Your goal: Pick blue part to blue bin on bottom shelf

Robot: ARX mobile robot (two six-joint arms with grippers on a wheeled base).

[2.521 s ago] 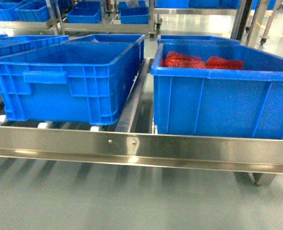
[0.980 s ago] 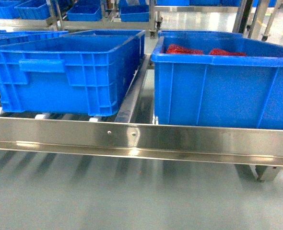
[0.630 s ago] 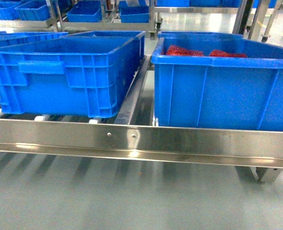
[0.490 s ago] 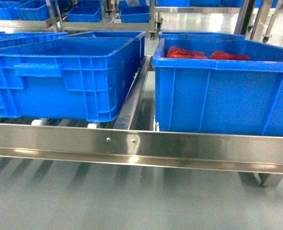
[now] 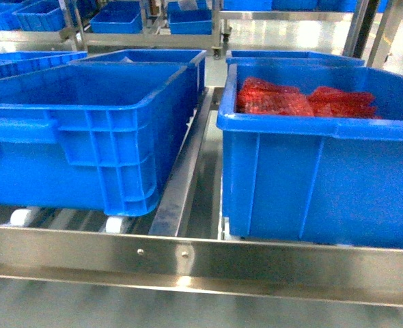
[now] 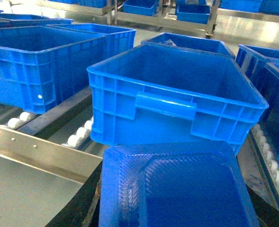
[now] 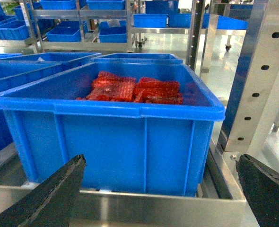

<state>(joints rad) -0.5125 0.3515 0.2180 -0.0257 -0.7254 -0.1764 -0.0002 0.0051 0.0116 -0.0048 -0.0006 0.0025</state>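
Observation:
The blue part [image 6: 177,187], a flat ribbed plastic tray, fills the bottom of the left wrist view. My left gripper [image 6: 172,210] is shut on it, with dark fingers [image 6: 75,210] showing at its sides. Just beyond it stands an empty blue bin [image 6: 172,94] on the bottom shelf [image 6: 40,151]. In the head view that blue bin [image 5: 85,137] sits at the left behind the steel front rail [image 5: 201,263]; neither gripper shows there. My right gripper [image 7: 161,158] is open and holds nothing, in front of a second bin [image 7: 120,132].
The right-hand bin [image 5: 324,171] holds red parts [image 5: 297,99]. More blue bins stand behind and to the left [image 6: 35,61]. White rollers [image 5: 116,224] carry the bins. A perforated steel post [image 7: 257,71] rises at the shelf's right end. Racks with bins [image 5: 119,17] stand across the aisle.
The head view has moved closer to the shelf. The bins look larger, and the front rail now sits lower in the frame. The bins have stayed in place.

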